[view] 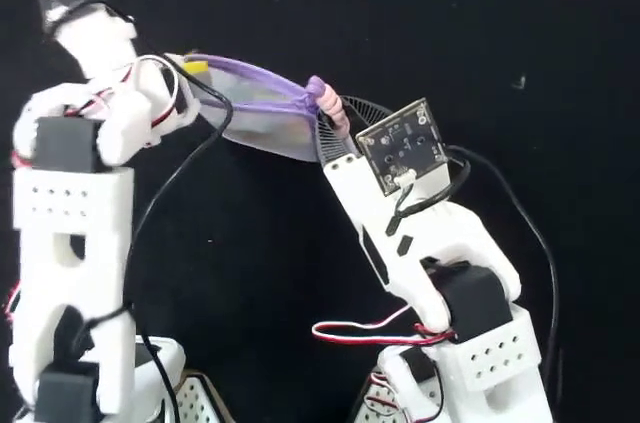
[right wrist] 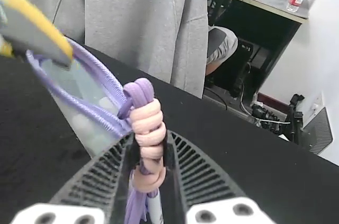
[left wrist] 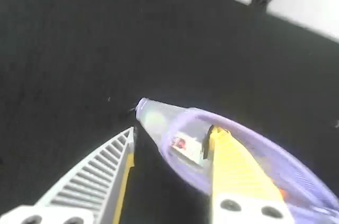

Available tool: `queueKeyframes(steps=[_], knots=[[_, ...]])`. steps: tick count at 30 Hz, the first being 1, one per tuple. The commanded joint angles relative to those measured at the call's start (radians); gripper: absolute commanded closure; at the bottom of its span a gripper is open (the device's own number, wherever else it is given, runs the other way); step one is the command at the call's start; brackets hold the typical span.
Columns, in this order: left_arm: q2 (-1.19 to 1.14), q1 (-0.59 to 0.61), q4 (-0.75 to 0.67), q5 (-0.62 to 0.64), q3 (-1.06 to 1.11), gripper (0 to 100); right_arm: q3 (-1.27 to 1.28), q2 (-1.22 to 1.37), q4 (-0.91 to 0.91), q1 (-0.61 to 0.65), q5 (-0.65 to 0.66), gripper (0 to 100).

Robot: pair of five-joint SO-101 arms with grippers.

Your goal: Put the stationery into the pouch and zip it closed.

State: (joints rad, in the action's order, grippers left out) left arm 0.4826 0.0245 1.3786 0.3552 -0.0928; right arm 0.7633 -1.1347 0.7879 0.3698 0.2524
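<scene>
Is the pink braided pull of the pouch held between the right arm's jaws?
Yes, the right gripper has its jaws shut on the pink braided pull.

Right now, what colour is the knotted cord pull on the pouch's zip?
Pale pink knotted cord pull, looped onto purple; clearest in the right wrist view.

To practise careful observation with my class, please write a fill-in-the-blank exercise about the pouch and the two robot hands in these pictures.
1. The see-through pouch, hanging between the two arms, has a rim coloured ___.
2. The right hand is shut on a braided ___ cord at the pouch's end.
3. One finger of the left hand is coloured ___.

Missing words: purple; pink; yellow.
</scene>
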Motion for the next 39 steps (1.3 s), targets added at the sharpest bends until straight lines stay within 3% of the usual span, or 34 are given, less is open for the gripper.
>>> queueKeyframes(steps=[1,8,14,17,22,27,39], knots=[[0.11,0.01,0.038,-0.008,-0.179,77,-0.061,-0.028,0.0,0.003,0.0,98.8],[0.305,-0.01,0.114,-0.11,-0.283,76,-0.067,-0.013,-0.005,0.009,-0.006,98.8],[0.4,-0.217,0.252,-0.255,-0.125,77,-0.156,0.114,-0.029,0.012,-0.009,98.8],[0.445,-0.283,0.27,-0.27,0.018,77,-0.234,0.17,0.014,0.012,-0.009,98.8],[0.528,-0.285,0.118,-0.27,0.318,77,-0.377,0.186,0.137,0.061,-0.009,98.8],[0.646,-0.282,-0.069,-0.27,0.568,77,-0.489,0.193,0.256,0.195,0.0,98.8],[1.137,-0.288,-0.212,-0.262,0.935,77,-0.549,0.311,0.265,0.351,0.074,98.8]])
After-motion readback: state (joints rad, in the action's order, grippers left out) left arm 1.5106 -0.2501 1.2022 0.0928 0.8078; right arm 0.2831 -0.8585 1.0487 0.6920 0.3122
